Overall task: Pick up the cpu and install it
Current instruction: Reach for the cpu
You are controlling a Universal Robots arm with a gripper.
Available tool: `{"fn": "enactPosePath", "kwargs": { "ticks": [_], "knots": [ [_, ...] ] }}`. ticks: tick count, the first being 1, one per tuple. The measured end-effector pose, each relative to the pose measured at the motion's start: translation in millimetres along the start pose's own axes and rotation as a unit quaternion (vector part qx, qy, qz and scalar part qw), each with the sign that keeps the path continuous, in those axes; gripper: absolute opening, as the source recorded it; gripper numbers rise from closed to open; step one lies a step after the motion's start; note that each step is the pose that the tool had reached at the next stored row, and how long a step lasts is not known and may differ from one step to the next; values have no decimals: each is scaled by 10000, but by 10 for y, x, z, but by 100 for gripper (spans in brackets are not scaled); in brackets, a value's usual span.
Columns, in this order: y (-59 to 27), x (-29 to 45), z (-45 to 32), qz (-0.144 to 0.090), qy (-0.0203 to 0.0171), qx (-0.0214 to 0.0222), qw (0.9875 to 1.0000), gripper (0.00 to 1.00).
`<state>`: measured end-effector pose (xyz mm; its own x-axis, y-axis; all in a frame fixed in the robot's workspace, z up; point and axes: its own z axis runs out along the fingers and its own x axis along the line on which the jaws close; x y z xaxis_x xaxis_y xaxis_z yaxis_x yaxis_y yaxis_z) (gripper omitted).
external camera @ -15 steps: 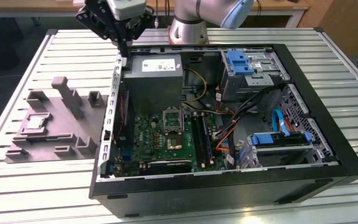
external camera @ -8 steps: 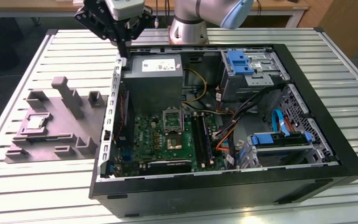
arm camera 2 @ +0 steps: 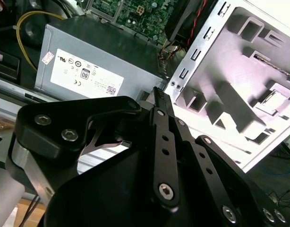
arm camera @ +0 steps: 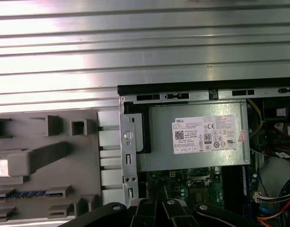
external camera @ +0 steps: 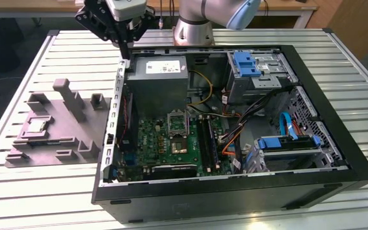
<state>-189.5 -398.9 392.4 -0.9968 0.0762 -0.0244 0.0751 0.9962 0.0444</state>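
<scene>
Gripper (external camera: 126, 51) poised over the back corner of the open PC case (external camera: 235, 194), cpu (external camera: 36, 126) not picked up.
Jaws pressed together, nothing between them; in the second wrist view the tips (arm camera 2: 159, 93) sit above the case edge beside the grey power supply (arm camera 2: 102, 56). The cpu lies flat in a square recess of the grey fixture tray (external camera: 69, 125) on the slatted table (external camera: 363, 62), at the exterior view's left of the case, well apart from the gripper.
</scene>
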Motion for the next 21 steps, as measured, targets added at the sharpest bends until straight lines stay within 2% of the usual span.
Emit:
{"fn": "enactPosePath", "kwargs": {
  "ticks": [21],
  "knots": [
    [-4, 56, 2, 0, 0, 0, 10000, 11]
  ]
}}
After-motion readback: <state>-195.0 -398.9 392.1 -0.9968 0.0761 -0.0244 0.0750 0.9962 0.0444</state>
